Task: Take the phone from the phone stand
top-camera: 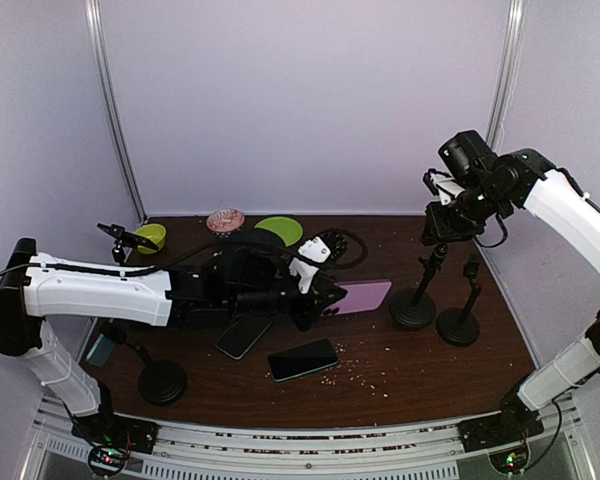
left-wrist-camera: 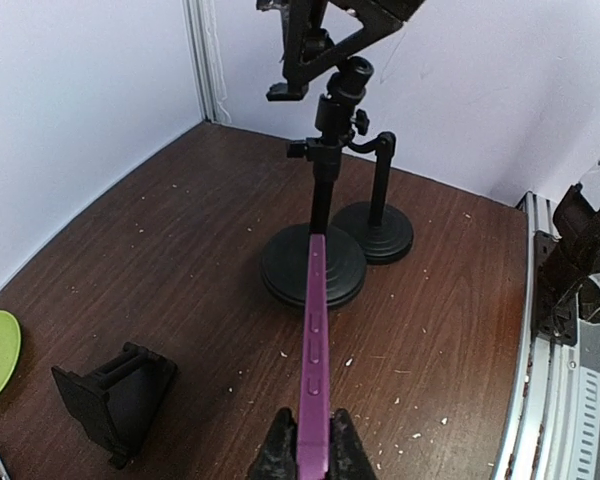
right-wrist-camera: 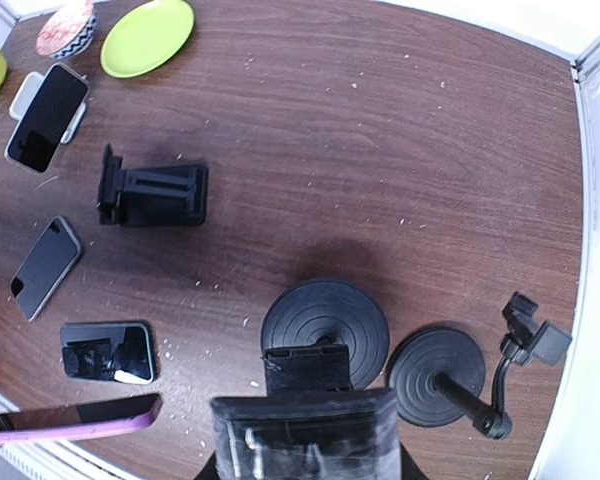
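Top view: left end effector (top-camera: 325, 300) clenched on purple phone (top-camera: 365, 296), mid-frame, clear of phone stand (top-camera: 412, 310); right end effector (top-camera: 445, 222) grasps the stand's head, likely steadying it.
Left wrist: phone edge-on, bottom centre, pinched.
Right wrist: phone lower left, off stand.

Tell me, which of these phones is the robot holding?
The purple phone, pinched on edge in the left gripper. The two dark phones near it lie flat on the table.
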Controlling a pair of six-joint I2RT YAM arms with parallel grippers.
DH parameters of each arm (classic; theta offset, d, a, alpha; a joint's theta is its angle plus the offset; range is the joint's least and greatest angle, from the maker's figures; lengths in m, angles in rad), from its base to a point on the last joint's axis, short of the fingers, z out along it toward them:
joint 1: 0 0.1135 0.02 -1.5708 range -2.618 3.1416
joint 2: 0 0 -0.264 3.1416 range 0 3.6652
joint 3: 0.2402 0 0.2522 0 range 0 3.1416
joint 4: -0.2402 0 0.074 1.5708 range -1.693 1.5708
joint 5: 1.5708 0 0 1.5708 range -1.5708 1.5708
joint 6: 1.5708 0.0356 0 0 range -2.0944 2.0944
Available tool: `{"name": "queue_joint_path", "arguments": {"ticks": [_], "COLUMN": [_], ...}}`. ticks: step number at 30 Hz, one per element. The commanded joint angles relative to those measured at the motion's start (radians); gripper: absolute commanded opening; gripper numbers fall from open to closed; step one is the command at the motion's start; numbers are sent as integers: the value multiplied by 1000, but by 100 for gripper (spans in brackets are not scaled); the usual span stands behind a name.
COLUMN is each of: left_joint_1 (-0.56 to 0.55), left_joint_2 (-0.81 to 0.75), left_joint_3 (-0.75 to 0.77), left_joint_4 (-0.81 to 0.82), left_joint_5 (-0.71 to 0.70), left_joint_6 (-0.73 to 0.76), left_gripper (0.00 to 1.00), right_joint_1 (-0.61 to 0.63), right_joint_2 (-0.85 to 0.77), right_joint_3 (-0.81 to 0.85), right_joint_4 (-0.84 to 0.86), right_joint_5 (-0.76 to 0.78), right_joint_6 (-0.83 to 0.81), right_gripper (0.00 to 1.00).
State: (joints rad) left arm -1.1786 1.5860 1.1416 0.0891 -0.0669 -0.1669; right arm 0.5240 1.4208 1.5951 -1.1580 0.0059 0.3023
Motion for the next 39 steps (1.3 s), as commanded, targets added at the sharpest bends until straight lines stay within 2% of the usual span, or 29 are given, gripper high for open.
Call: {"name": "queue_joint_path", "arguments": {"ticks": [1,14,27,29,32,38,39], "left_joint_1": [8,8,8,8,8,8,8], "left_joint_2": [-74,-97,-93,-99,-97,-92,-89], "left_joint_3": [-22,-129,-94,-106,-113,-112,-109], "left_joint_4": [87,63,-8,-11,-23,-13,-12], "left_joint_5": [-18,27,17,15,15,31,36], "left_joint_6": [-24,-65,-98,-111,-126,-155,-160], "left_gripper": [0,0,0,0,0,0,0], "right_joint_1": [-59,-253,-346,-346,-350,-352,-352], "right_joint_2": [49,274,395,394,394,343,330], "right_joint_3": [107,246,200,183,180,156,148], "right_joint_4": [40,39,130,149,142,140,142], "right_joint_5": [66,83,-11,-10,-1,6,6], "right_joint_6": [-27,16,5,2,0,1,1], "right_gripper": [0,0,0,7,24,45,46]}}
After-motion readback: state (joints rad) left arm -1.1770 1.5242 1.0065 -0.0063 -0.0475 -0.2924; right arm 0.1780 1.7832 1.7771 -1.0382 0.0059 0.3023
